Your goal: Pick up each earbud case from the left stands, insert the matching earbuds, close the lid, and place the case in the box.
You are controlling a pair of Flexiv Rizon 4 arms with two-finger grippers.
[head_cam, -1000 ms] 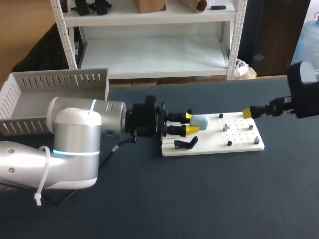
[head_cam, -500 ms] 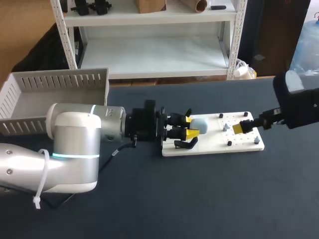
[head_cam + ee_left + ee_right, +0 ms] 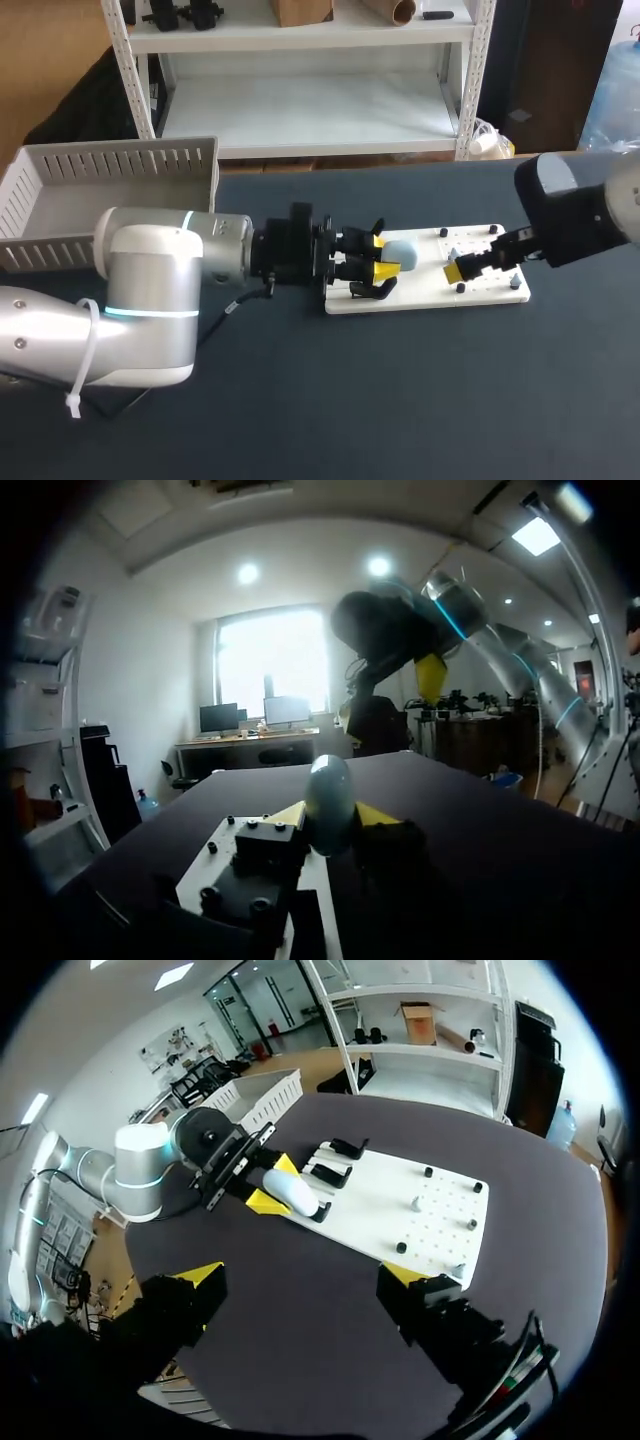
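My left arm (image 3: 150, 300) lies low over the table and ends at the left end of the white board (image 3: 485, 292). There the left gripper (image 3: 384, 253) is clamped on the pale blue earbud case (image 3: 402, 251), with one yellow tip pressed to each side. In the left wrist view the case stands on end between the tips, over the board's left end. The gripper body hides the underside of the case and most of the black stands (image 3: 372, 291) below it. So I cannot tell whether the case rests on a stand or hangs clear. I also cannot make out whether its lid is up or down.

Small dark pieces (image 3: 460, 288) dot the board's right half, too small to tell pegs from earbuds. Over that half hangs the right gripper (image 3: 455, 272). Only one yellow tip shows from above, but its own wrist view shows the fingers spread wide, apart from the case.

Beyond the board's left end, farther back, stands the grey slotted box (image 3: 110, 165), partly covered by my left arm.
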